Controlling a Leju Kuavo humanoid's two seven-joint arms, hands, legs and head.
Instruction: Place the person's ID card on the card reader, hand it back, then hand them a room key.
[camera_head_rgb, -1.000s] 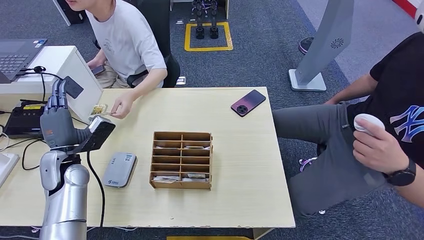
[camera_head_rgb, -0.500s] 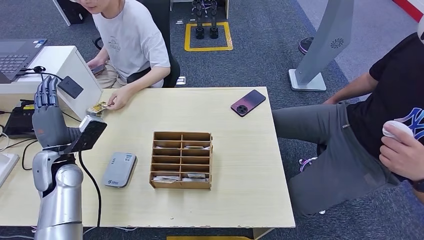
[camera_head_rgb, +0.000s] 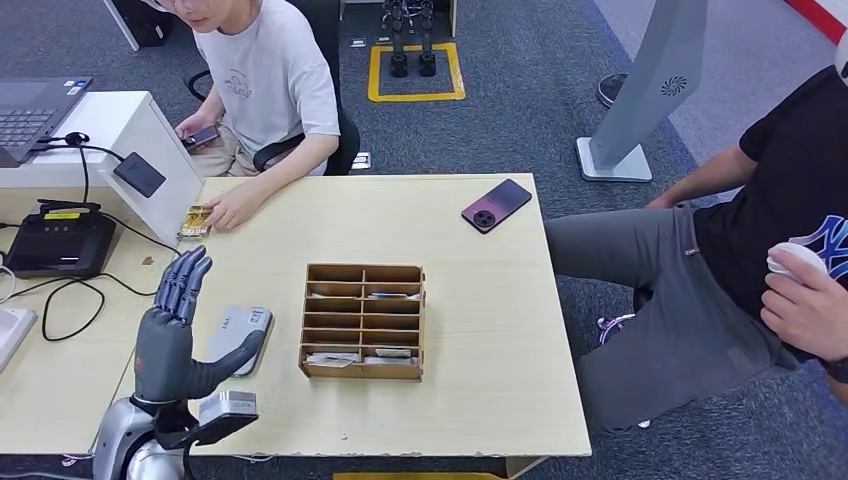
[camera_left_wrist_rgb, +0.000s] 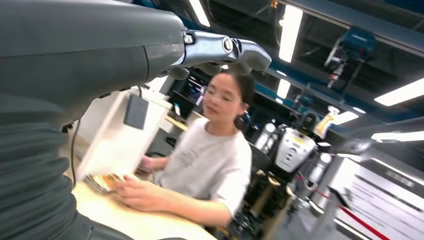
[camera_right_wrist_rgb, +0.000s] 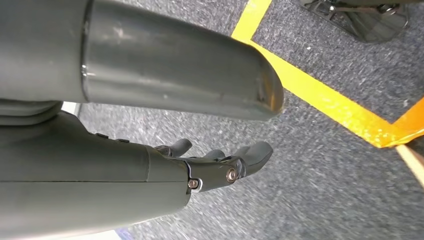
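Note:
The ID card (camera_head_rgb: 194, 220) lies on the far left of the wooden table (camera_head_rgb: 480, 330), under the fingertips of the seated person's hand (camera_head_rgb: 235, 208). The left wrist view also catches the card (camera_left_wrist_rgb: 102, 181) by that person's hand. My left hand (camera_head_rgb: 172, 335) is raised near the table's front left, open, fingers spread upward and holding nothing. Its thumb reaches in front of the grey card reader (camera_head_rgb: 243, 335). A wooden rack (camera_head_rgb: 363, 320) at mid-table holds the room key cards. My right hand (camera_right_wrist_rgb: 220, 167) hangs over the carpet, fingers loosely extended and empty.
A dark phone (camera_head_rgb: 497, 205) lies at the far right of the table. A black device (camera_head_rgb: 55, 243) with cables and a white box (camera_head_rgb: 140, 140) stand at the left. A second person (camera_head_rgb: 790, 230) sits at the right, holding a white object.
My left hand has moved, still raised, from the far left toward the table's front edge. The person now has the card flat on the table under their hand.

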